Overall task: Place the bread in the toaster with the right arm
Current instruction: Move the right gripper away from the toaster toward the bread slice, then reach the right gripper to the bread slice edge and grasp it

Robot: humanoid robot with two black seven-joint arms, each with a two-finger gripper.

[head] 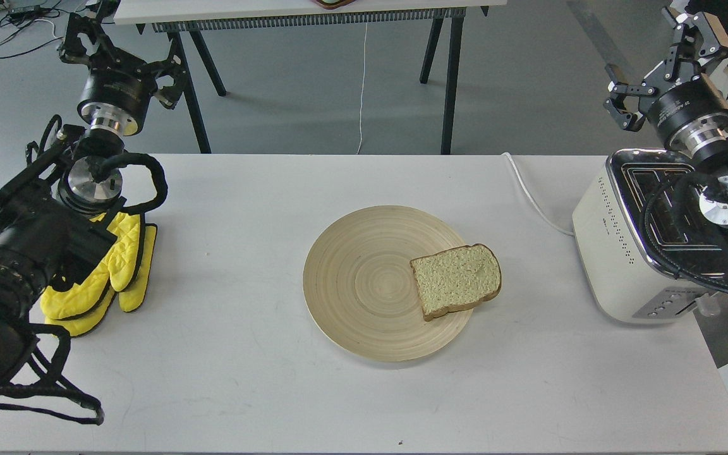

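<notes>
1. Your right hand (661, 66) hangs high at the far right, above and behind the toaster (617, 246). Its fingers are spread apart and hold nothing.

2. Your left hand (108, 54) is raised at the far left, off the far edge of the bench (225, 379). Its fingers look parted and empty too, though the dark parts make that less sure. It has no part in this job and sits well out of the way.

3. The bread (457, 280) lies flat on the right side of the round wooden plate (357, 284), its right crust overhanging the rim toward the toaster. That overhang likely gives you a free edge to pinch, since a flat slice offers little else to grip.

4. The toaster stands at the right edge of the bench, well apart from the plate. Its chrome slots face up, partly hidden by your right arm (727, 196) and its cable. Its white cord (531, 196) trails off the far edge.

5. Yellow oven mitts (114, 272) lie at the left, beneath your left arm, far from the working path.

6. The task looks unstarted: bread untouched, slots apparently empty where you can see them. The next move calls for bringing the right hand down and left to the slice's overhanging edge, then turning the slice upright to suit a slot.
</notes>
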